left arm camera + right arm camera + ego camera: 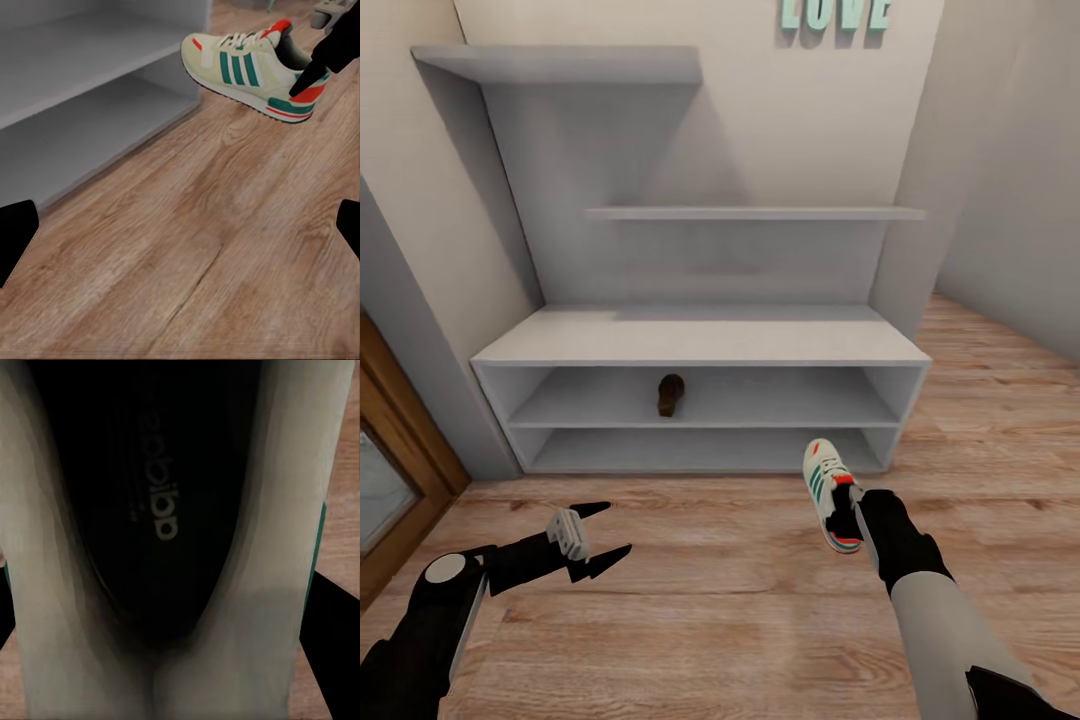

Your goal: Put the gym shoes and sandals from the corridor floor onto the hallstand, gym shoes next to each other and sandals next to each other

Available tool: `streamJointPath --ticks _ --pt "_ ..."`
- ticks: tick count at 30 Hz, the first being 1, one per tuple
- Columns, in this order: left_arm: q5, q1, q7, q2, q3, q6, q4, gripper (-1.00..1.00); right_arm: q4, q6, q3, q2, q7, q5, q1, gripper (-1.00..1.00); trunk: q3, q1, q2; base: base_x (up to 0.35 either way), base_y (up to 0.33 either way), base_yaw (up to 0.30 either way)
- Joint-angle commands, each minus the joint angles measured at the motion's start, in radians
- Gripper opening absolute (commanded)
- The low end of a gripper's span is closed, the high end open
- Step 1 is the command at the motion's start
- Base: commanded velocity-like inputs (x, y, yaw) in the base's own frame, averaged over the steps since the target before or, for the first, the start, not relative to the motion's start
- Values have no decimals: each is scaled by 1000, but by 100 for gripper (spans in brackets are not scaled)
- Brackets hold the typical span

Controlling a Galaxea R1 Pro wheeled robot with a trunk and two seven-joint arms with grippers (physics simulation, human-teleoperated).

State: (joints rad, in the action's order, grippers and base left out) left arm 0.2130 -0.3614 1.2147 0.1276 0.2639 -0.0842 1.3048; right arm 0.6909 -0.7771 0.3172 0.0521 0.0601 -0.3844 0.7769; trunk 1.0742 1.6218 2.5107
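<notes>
Gym shoe (830,493) held off the corridor floor (710,600) by its heel in right gripper (852,520) – toe toward hallstand (700,345) just ahead; one sandal (670,394) on upper shelf; left gripper (600,540) spread, empty, farther.

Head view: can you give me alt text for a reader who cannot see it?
The right tool holds a white lace-up sneaker with green stripes by its heel above the light wood-plank floor, just before a low white shoe rack. A dark brown sandal sits on the rack's upper shelf tier. The left tool hangs open over the floor.
</notes>
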Motion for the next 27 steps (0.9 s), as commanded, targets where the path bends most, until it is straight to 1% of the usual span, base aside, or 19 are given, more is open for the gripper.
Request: streamJointPath --ticks 1,4,9,14,15,22,27 --pt "-1 -1 5 -1 0 -8 1 100 5 -4 5 2 4 -8 1 -100 1 0 0 102 308 0" --pt "-2 -1 5 -2 0 -8 0 100 5 -4 5 2 3 -8 1 -100 1 0 0 110 196 0" --pt "-2 -1 5 -1 1 -9 -1 100 6 -4 5 2 -6 -8 2 -100 1 0 0 30 51 0" --pt "-2 -1 5 0 1 -9 -1 100 7 -4 6 2 -93 -6 2 -100 1 0 0 4 7 0" --pt "-2 -1 5 0 1 -9 -1 100 7 -4 7 2 -99 -5 2 -100 1 0 0 7 1 0" --pt "-2 -1 5 -1 0 -9 -1 100 7 3 9 2 -108 -5 2 -100 1 0 0 115 0 0" --pt "-3 -1 5 -1 0 -9 -1 100 7 10 8 10 -108 -3 2 -100 1 0 0 55 0 0"
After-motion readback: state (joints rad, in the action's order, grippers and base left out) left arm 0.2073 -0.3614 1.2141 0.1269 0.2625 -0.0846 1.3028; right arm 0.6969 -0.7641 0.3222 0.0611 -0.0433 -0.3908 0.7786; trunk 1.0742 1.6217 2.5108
